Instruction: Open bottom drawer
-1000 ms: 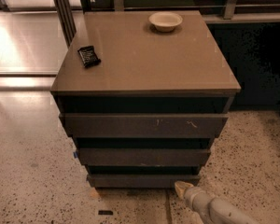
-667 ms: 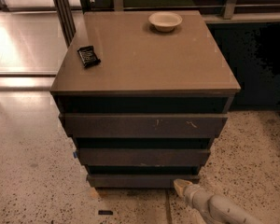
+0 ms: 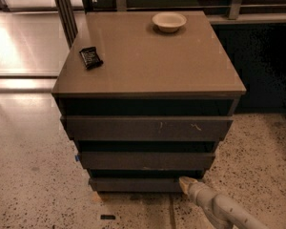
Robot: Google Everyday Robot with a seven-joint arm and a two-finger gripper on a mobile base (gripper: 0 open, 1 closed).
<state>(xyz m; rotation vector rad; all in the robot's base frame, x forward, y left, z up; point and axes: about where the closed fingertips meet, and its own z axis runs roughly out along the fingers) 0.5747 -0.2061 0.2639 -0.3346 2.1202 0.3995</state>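
Bottom drawer [image 3: 133, 184], the lowest and narrowest-looking of three dark brown handleless slab fronts, is sitting at the foot of a square cabinet, just above the floor. It is lining up under the plain middle front [image 3: 145, 160] and the widest front [image 3: 148, 128], which is showing pale scratch marks.

The cabinet's smooth tan top [image 3: 152, 66] is carrying a shallow cream round bowl [image 3: 168, 21] near its back edge and a small black rectangular packet [image 3: 91, 57] near its left edge. The cabinet is standing on speckled terrazzo floor [image 3: 33, 175]; a small dark flat object [image 3: 107, 217] is lying on it in front. Behind and to the left, glossy pale flooring [image 3: 24, 46] is reflecting light, and grey metal posts [image 3: 64, 8] are rising there.

The pale, rounded gripper [image 3: 185, 181] is reaching in from the lower right on a light grey arm [image 3: 219, 209], its tip lying at the right end of the bottom drawer's front; whether it is touching cannot be told, nor whether it is open or closed.

Compared with a moment ago, the gripper's tip is sitting slightly higher and closer to that front, while the bowl, packet and drawers are staying put.
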